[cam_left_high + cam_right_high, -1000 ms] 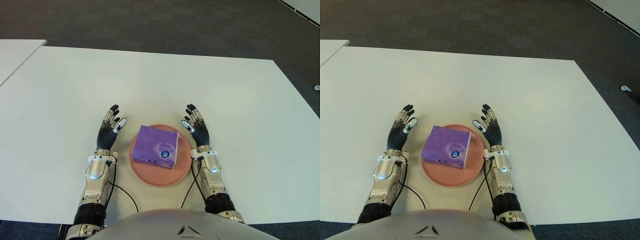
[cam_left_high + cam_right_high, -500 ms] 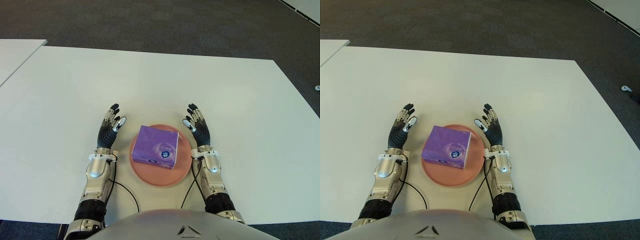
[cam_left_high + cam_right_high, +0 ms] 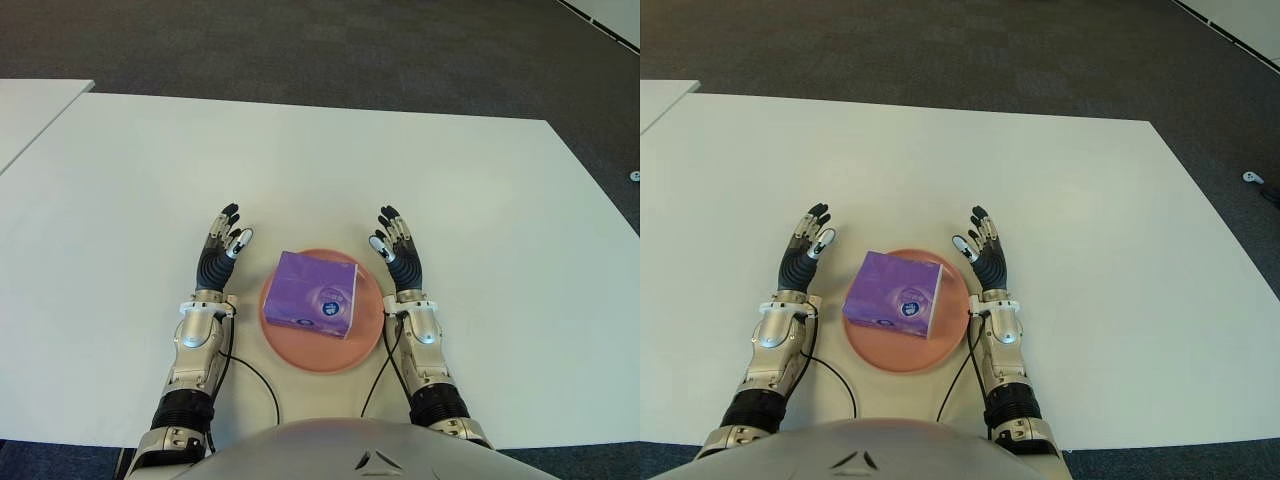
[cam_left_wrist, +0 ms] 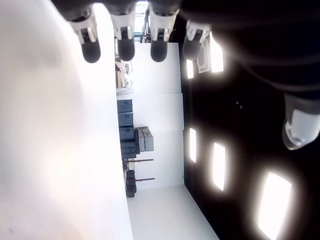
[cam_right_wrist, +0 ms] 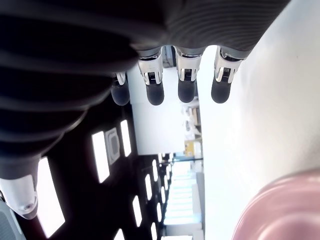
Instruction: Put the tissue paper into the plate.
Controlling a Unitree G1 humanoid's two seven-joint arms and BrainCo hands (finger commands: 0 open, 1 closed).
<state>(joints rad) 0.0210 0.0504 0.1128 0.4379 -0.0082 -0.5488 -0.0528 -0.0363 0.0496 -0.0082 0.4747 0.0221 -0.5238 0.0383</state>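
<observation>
A purple tissue paper pack lies in the round pink plate on the white table, near the front edge. My left hand shows to the left of the plate, fingers straight and spread, holding nothing. My right hand shows to the right of the plate, close to its rim, fingers also stretched out and empty. The right wrist view shows the plate's pink rim beside the extended fingers. The left wrist view shows straight fingers over the table and the room beyond.
The white table stretches wide beyond the plate. A second white table's corner stands at the far left. Dark carpet lies behind. Cables run from both wrists toward my body.
Both hands have barely moved and stayed spread; the tissue pack and plate have not moved.
</observation>
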